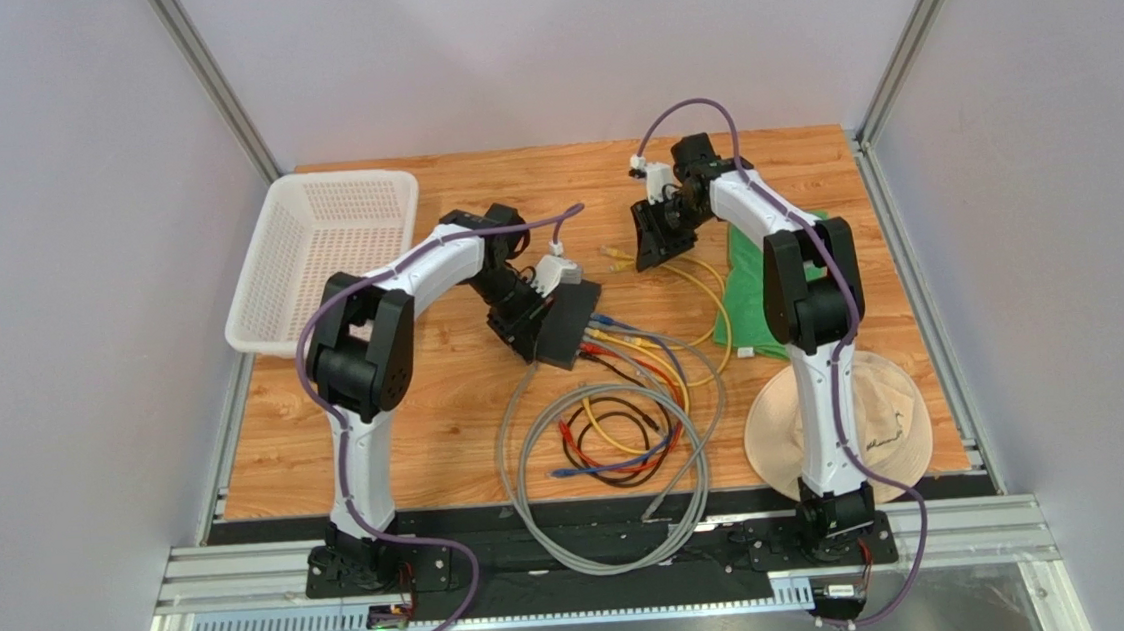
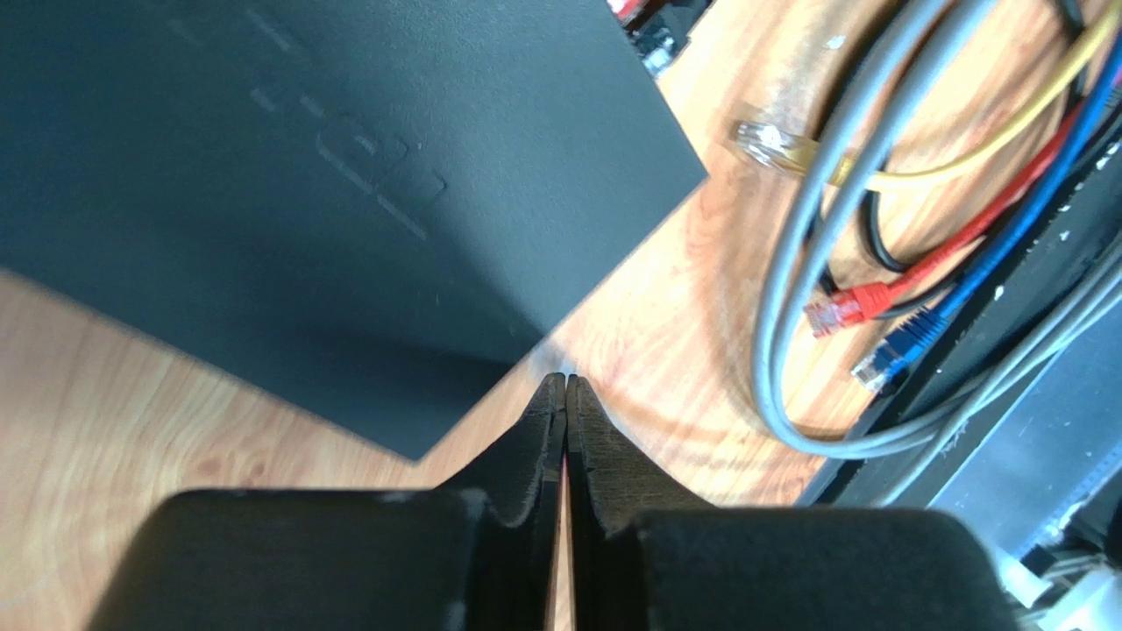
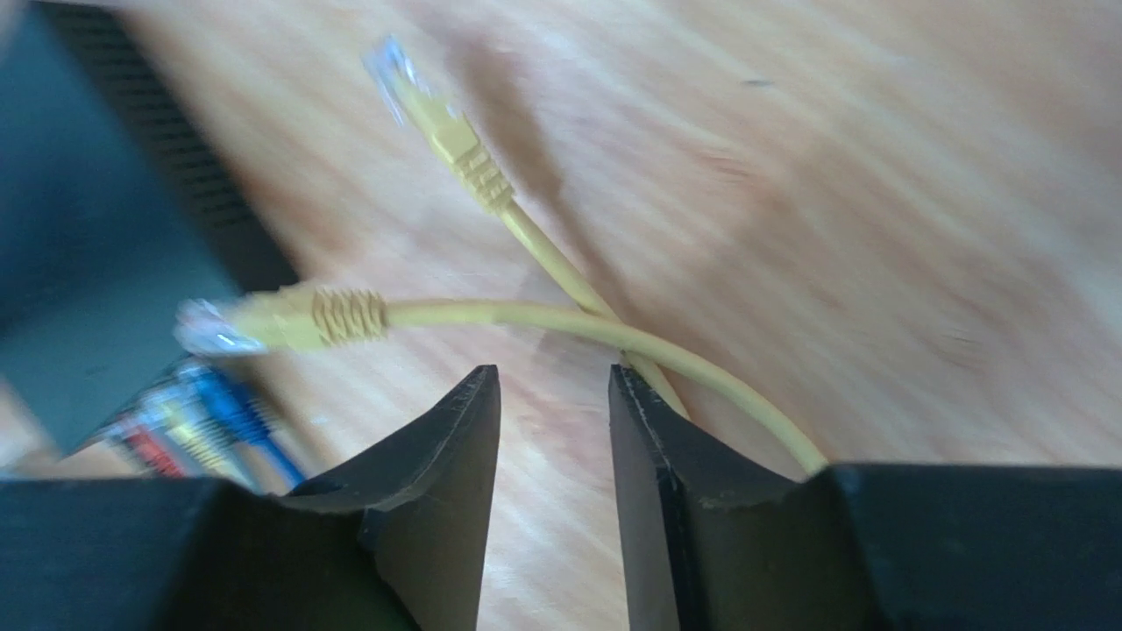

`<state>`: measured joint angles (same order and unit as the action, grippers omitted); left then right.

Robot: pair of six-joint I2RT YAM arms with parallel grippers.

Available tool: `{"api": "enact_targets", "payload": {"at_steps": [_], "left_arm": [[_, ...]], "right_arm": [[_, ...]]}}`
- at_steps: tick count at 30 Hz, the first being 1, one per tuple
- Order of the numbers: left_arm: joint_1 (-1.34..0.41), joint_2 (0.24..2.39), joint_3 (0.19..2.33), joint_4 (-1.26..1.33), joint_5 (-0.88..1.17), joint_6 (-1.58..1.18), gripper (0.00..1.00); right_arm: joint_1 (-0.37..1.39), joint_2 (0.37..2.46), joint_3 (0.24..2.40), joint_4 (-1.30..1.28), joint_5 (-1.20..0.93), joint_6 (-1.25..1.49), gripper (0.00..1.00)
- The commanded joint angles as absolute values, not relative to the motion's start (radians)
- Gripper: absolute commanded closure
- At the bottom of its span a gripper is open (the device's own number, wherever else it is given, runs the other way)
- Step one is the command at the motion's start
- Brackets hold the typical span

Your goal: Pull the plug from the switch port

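While both arms reach out over the wooden table (image 1: pixel 426 417), the left gripper (image 2: pixel 566 395) is pressed closed with nothing between its fingers, its tips just beside the near edge of the switch (image 2: pixel 303 171); whether they touch it cannot be told; the switch, a flat black box, sits near the middle of the table with the left wrist above its left side; blue, red and yellow cables run from the ports along its right-hand edge in the overhead view, and their plugs (image 3: pixel 198 414) show only as a blur at the box's edge in the right wrist view

The right gripper (image 3: pixel 553 395) hangs over bare wood beyond the switch, its fingers parted by a narrow gap and holding nothing; two yellow cables (image 3: pixel 580 316) cross just ahead of the fingertips; one yellow plug (image 3: pixel 303 316) lies loose on the wood, pointing at the switch and near it, and a second yellow plug (image 3: pixel 435 112) lies farther off

A grey cable (image 1: pixel 611 477) coils near the front of the table, with a loose red plug (image 2: pixel 843 309) and blue plug (image 2: pixel 902 349) beside it; a white basket (image 1: pixel 322 252) stands at the far left corner; a green cloth (image 1: pixel 747 294) and a tan hat (image 1: pixel 870 419) lie at the right
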<state>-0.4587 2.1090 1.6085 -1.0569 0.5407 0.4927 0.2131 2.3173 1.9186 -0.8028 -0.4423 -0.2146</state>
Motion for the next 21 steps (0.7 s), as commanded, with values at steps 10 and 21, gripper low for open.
{"api": "enact_targets", "payload": {"at_steps": [10,21], "left_arm": [[-0.333,2.126,1.858,-0.985,0.635,0.055,0.69],[-0.316,2.258,1.853,-0.927,0.629,-0.035,0.64]], "right_arm": [[0.267,2.236,1.83,-0.822,-0.813,-0.163,0.44],[0.321,2.22,1.783,-0.828,-0.755,-0.199,0.46]]}}
